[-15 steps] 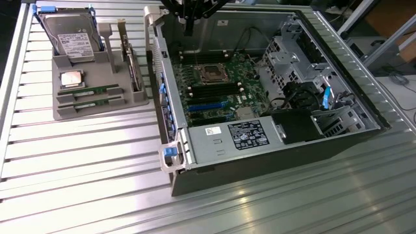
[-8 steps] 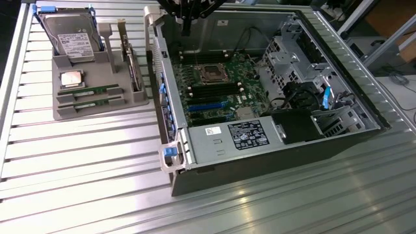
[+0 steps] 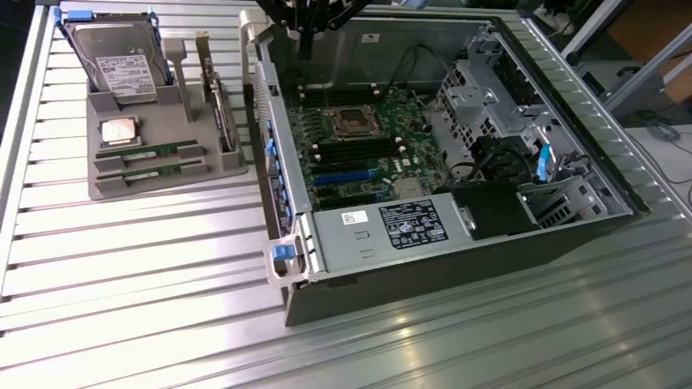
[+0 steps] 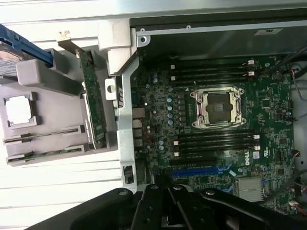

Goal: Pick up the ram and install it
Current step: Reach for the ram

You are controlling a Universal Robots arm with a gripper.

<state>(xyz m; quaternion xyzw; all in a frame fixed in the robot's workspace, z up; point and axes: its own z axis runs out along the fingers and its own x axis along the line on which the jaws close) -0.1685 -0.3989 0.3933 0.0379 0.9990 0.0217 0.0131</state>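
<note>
— Where is the ram (image 3: 146, 151)?
— In the grey holder (image 3: 108, 191) at the exterior view's left, set in a slot just below the processor chip (image 3: 119, 130). Its long axis runs across the frame, with the right end a little higher. Its twin (image 3: 151, 172) lies parallel, just beside it.
— And the gripper (image 3: 306, 32)?
— At the frame's top centre, over the open computer case (image 3: 433, 275), well apart from the ram. I cannot tell whether it is open or closed.
</note>
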